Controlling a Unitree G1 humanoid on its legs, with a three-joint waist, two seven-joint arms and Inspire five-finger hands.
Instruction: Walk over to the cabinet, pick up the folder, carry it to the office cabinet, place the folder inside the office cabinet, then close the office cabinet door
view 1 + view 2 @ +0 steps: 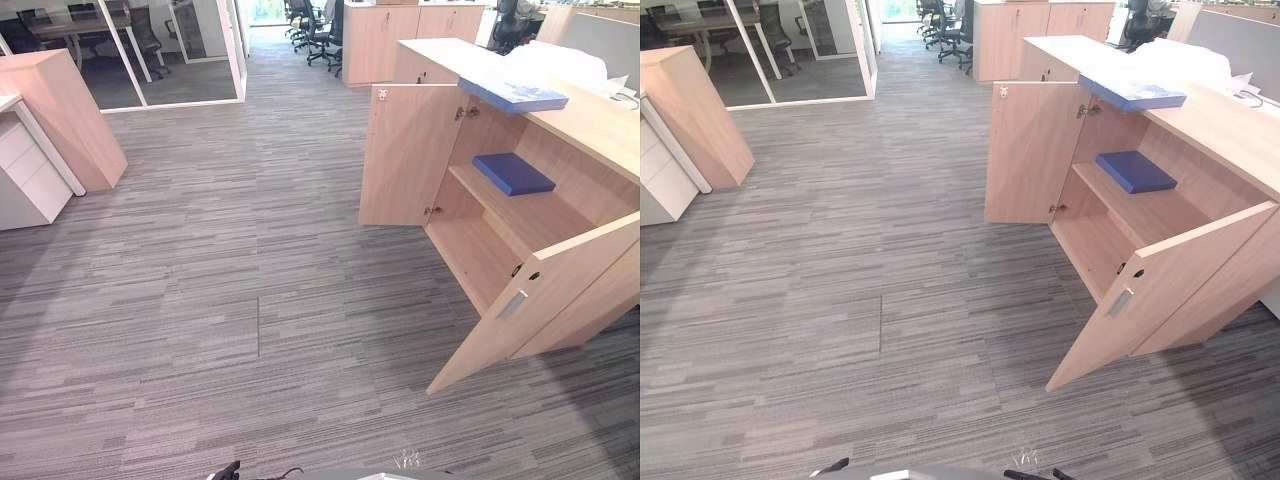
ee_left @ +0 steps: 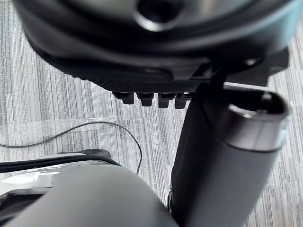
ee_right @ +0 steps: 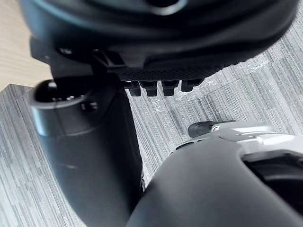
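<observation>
Across the grey carpet point(image 1: 200, 300), the open cabinet point(image 1: 590, 125) stands at two o'clock with its near door point(image 1: 540, 300) swung wide at four o'clock, so we should walk a curve that clears that door's edge and stop square to the opening. One blue folder point(image 1: 512, 172) lies flat on the middle shelf inside, and a second blue folder point(image 1: 515, 96) lies on the top just above it. Our left hand point(image 2: 118, 61) and right hand point(image 3: 180, 52) hang with relaxed, straightened fingers, holding nothing.

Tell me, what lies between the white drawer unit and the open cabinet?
Only bare grey carpet, seen in both eye views, separates the white drawer unit from the open cabinet.
</observation>
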